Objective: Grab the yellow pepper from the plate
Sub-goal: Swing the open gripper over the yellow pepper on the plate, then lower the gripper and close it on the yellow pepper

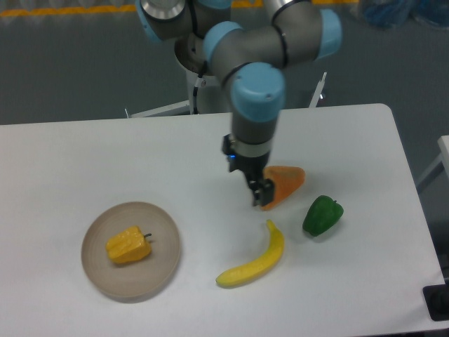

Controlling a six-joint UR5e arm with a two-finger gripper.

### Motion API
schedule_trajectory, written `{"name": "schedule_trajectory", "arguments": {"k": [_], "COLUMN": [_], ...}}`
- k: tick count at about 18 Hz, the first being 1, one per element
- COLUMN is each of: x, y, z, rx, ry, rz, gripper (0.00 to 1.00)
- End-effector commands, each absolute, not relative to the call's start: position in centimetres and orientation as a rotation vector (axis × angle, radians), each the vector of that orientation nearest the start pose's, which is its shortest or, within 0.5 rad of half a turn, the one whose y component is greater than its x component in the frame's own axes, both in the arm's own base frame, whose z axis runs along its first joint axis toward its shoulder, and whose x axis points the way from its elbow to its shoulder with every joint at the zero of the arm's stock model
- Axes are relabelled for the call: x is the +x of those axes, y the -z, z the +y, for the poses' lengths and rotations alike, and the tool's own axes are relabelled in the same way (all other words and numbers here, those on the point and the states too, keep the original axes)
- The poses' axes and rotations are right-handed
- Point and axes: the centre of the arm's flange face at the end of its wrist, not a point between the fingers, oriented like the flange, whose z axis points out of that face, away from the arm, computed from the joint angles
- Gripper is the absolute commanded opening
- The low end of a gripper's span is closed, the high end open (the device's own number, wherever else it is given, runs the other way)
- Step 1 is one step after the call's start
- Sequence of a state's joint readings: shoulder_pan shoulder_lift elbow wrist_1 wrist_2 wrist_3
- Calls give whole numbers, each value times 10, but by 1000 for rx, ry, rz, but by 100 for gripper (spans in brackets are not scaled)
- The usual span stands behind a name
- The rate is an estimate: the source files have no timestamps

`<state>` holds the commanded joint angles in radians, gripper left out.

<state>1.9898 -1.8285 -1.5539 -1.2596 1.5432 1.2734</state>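
hidden: gripper (260,191) fingertips sit dark against the orange wedge (284,185); gap between them not resolvable
cut off: arm's upper links run out the top edge; a dark object (438,303) is clipped at the lower right corner
hard to read: whether the gripper touches the wedge or just overlaps it in view, can't tell
gripper: points down at the wedge's left end, over the table (105,161) centre; open or closed, cannot tell; probably nothing held, but the view is poor there
pepper (128,245): lumpy yellow-orange block, short dark stem sticking out on its right side, lying on its side
pepper location: on the plate (98,270), slightly left of plate centre, well apart from the gripper
plate: round, beige-grey, raised rim, near the table's front left; rim fully visible
banana (255,258): curved, lies between plate and green pepper (322,215), just below the gripper in frame, not touching either
green pepper: right of the wedge, on the table, apart from the gripper
wedge: orange, tapered, its left end partly covered by the gripper
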Motion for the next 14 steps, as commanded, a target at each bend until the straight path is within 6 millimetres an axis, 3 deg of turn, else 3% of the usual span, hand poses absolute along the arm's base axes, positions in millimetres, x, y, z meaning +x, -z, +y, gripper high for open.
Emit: {"name": "schedule_trajectory", "arguments": {"k": [4, 10, 14], "x": [-70, -9, 15], "y": [-367, -334, -311], "z": [629, 652, 666], "rx": [-2767, -2764, -2757], "ry": [-103, -67, -73], "rz": [1229, 1258, 1245], "gripper": [100, 100, 100]}}
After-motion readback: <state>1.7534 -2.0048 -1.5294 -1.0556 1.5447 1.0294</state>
